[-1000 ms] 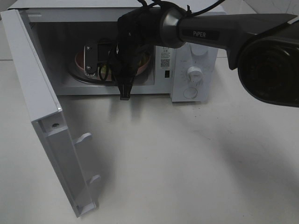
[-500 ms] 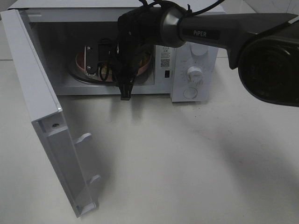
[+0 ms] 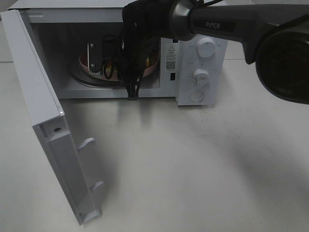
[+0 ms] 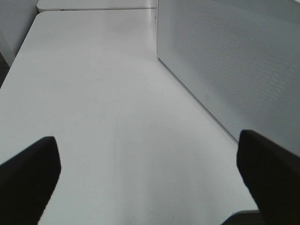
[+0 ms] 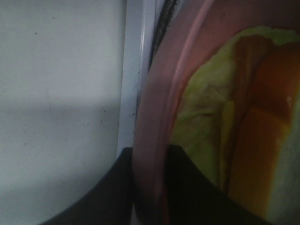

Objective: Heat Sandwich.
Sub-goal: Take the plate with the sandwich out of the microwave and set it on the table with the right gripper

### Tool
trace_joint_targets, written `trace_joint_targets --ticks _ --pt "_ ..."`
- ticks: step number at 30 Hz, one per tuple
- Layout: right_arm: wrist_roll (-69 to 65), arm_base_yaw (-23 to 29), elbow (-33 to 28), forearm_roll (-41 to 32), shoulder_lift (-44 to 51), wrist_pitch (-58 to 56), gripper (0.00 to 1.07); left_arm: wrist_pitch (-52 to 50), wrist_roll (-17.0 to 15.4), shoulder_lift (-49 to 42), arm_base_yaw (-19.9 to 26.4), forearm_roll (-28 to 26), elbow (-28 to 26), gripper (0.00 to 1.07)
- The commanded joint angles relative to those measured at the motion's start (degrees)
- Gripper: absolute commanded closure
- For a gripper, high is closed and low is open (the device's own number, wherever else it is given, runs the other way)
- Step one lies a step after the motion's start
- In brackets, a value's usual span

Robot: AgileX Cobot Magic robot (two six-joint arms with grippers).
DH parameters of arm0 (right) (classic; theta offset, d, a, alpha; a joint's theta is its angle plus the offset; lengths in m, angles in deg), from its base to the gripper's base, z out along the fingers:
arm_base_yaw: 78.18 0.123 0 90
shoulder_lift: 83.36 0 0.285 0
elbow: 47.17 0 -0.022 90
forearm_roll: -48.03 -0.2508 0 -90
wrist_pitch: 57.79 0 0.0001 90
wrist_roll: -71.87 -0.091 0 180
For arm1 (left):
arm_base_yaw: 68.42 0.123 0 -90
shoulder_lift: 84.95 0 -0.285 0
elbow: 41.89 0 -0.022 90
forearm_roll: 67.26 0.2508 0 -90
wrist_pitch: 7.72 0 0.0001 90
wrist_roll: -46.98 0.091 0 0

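Observation:
The sandwich [image 5: 211,126], yellowish-green with orange-tan layers, lies on the round pink plate [image 5: 154,108]. The plate [image 3: 152,63] sits inside the open microwave [image 3: 203,53]. My right gripper [image 5: 150,161] reaches into the oven cavity and is shut on the plate's near rim, with one dark finger [image 5: 117,187] outside the rim and the other inside. In the exterior view my right arm's wrist [image 3: 135,43] hides the sandwich and most of the plate. My left gripper [image 4: 150,173] hangs open over the bare table beside the microwave's perforated side wall [image 4: 225,61].
The microwave door [image 3: 43,111] stands swung wide open at the left, reaching toward the table's front edge. Two knobs [image 3: 202,75] are on the control panel at the right. White tabletop [image 3: 193,164] stretches in front of the oven.
My right arm has shifted slightly up and farther into the microwave. Its jaws have narrowed on the plate rim. The left gripper has not moved.

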Motion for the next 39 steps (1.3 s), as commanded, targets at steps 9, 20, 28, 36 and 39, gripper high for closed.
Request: trace_joint_targets --ticks 9,20,28,36,39 --pt "14.61 0.17 -15.47 -4.41 9.28 6.65 1.07 -0.8 -0.11 -0.92 -0.34 -0.11 0.06 0.09" --pt "21.83 0.17 -28.99 -4.53 18.22 17.07 1.07 -0.8 -0.11 -0.92 -0.34 -0.11 0.06 0.09" --pt "23.03 0.8 -35.87 -4.53 23.38 20.4 1.07 -0.8 -0.11 -0.92 -0.34 -0.11 0.06 0.09" --pt "26.76 1.55 -43.14 -4.53 28.42 22.52 1.07 -0.8 -0.11 -0.92 -0.34 -0.11 0.06 0.09" --pt "27.79 1.55 -47.15 -4.53 31.28 25.21 1.07 -0.8 -0.11 -0.92 -0.34 -0.11 0.06 0.09"
